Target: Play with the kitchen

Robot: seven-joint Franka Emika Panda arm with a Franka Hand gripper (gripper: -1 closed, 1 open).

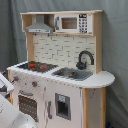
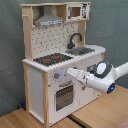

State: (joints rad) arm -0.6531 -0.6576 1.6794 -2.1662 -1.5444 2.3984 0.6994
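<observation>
The kitchen (image 1: 95,80) (image 2: 37,80) is a tall toy of pale wood and white panels. It has a black hob (image 1: 34,65) (image 2: 52,59), a black faucet (image 1: 85,59) (image 2: 75,39) over a sink (image 1: 72,74) (image 2: 82,50), a grey hood (image 1: 39,25) (image 2: 49,19) and a small microwave (image 1: 72,22) (image 2: 77,11). In the second exterior view my gripper (image 2: 71,73) reaches in from the right. Its tip is just in front of the front panel, beside the knobs (image 2: 56,76) and above the oven door (image 2: 63,96). In the first exterior view only white arm parts (image 1: 5,84) show at the left edge.
The kitchen stands on a wooden table top (image 2: 105,112) against a grey curtain (image 1: 115,45). A small cupboard door with a dark window (image 1: 62,106) sits to the right of the oven door (image 1: 29,105). The rounded counter end (image 1: 102,79) juts out past the sink.
</observation>
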